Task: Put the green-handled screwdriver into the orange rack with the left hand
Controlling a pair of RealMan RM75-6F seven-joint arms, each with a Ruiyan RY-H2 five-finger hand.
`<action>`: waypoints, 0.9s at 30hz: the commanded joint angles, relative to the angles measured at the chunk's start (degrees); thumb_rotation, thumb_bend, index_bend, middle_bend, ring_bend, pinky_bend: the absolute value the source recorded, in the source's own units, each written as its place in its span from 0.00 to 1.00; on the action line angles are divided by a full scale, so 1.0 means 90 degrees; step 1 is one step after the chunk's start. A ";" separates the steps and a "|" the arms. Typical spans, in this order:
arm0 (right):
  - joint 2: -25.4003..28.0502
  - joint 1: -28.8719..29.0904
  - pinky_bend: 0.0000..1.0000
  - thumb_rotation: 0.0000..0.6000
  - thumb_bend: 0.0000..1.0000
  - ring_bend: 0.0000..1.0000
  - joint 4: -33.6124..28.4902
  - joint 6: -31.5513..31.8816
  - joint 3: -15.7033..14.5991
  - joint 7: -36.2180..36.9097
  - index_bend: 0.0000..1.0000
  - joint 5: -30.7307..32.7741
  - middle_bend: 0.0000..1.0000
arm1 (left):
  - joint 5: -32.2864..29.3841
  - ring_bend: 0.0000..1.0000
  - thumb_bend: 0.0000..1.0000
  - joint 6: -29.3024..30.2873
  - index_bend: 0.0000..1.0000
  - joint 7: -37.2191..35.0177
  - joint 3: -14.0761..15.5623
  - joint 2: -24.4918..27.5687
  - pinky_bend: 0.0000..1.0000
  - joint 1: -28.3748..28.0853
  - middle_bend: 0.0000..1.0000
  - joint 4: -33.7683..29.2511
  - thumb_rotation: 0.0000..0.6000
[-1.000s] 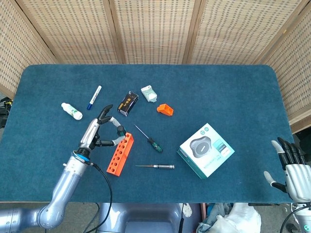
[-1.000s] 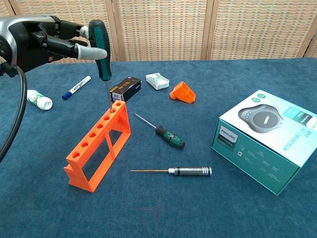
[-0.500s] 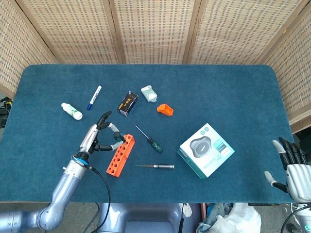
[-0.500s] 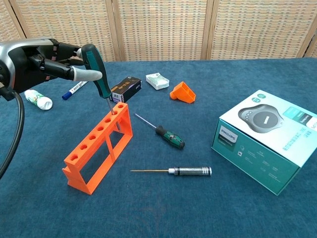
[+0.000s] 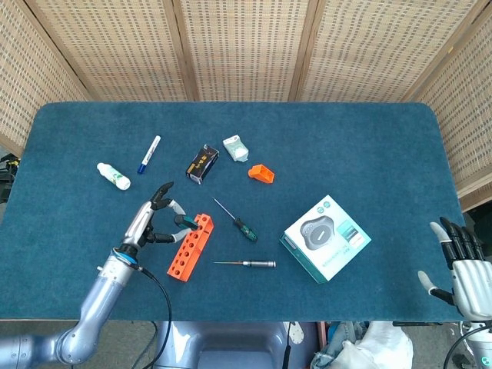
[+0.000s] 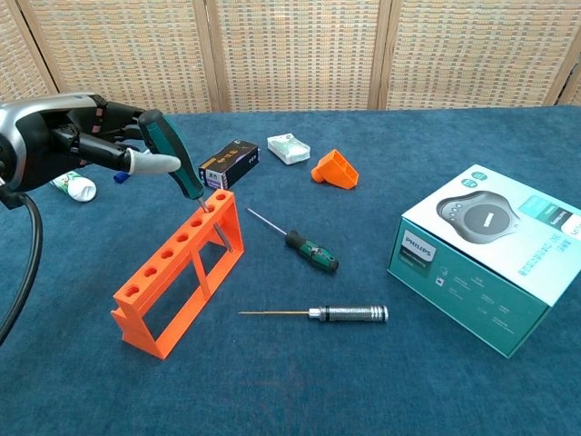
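Observation:
My left hand (image 6: pixel 68 145) (image 5: pixel 151 221) pinches the dark green handle of the green-handled screwdriver (image 6: pixel 170 154) (image 5: pixel 184 222) between thumb and fingers. Its shaft sits in the second hole from the far end of the orange rack (image 6: pixel 180 272) (image 5: pixel 189 247), and the handle leans left toward the hand. The rack stands upright at the left of the blue table. My right hand (image 5: pixel 461 265) hangs past the table's front right edge, fingers spread and holding nothing.
A second green-and-black screwdriver (image 6: pixel 309 247) and a silver precision driver (image 6: pixel 329 314) lie right of the rack. Behind it are a black box (image 6: pixel 229 163), white packet (image 6: pixel 289 148), small orange holder (image 6: pixel 334 170), white bottle (image 6: pixel 77 188) and marker (image 5: pixel 149 154). A Philips box (image 6: pixel 486 254) stands right.
The left hand has sunk and drawn left, tipping the screwdriver's handle leftward as the shaft went deeper into the second hole from the far end. The rack has slid and turned slightly toward the front left.

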 commanded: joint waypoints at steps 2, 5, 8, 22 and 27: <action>0.0003 0.0000 0.00 1.00 0.26 0.00 0.0000 -0.0001 0.0001 0.0009 0.00 0.0002 0.00 | 0.0022 0.00 0.30 -0.0055 0.61 -0.0052 0.0021 -0.0081 0.00 -0.0004 0.05 0.0095 1.00; 0.0007 -0.0006 0.00 1.00 0.26 0.00 0.0008 0.0010 0.0004 0.0029 0.00 0.0006 0.00 | 0.0008 0.00 0.30 -0.0053 0.61 -0.0025 0.0045 -0.0155 0.00 -0.0005 0.05 0.0196 1.00; 0.0008 -0.0005 0.00 1.00 0.26 0.00 0.0015 0.0010 0.0008 0.0039 0.00 0.0010 0.00 | -0.0009 0.00 0.30 -0.0068 0.61 -0.0038 0.0035 -0.0180 0.00 -0.0002 0.05 0.0223 1.00; 0.0007 -0.0011 0.00 1.00 0.26 0.00 0.0021 0.0026 0.0016 0.0050 0.00 0.0010 0.00 | -0.0085 0.00 0.30 -0.0242 0.61 -0.0074 0.0037 -0.0210 0.00 0.0011 0.05 0.0369 1.00; 0.0008 -0.0012 0.00 1.00 0.26 0.00 0.0025 0.0026 0.0022 0.0066 0.00 0.0023 0.00 | -0.0072 0.00 0.30 -0.0301 0.59 -0.0099 0.0034 -0.0215 0.00 0.0009 0.05 0.0399 1.00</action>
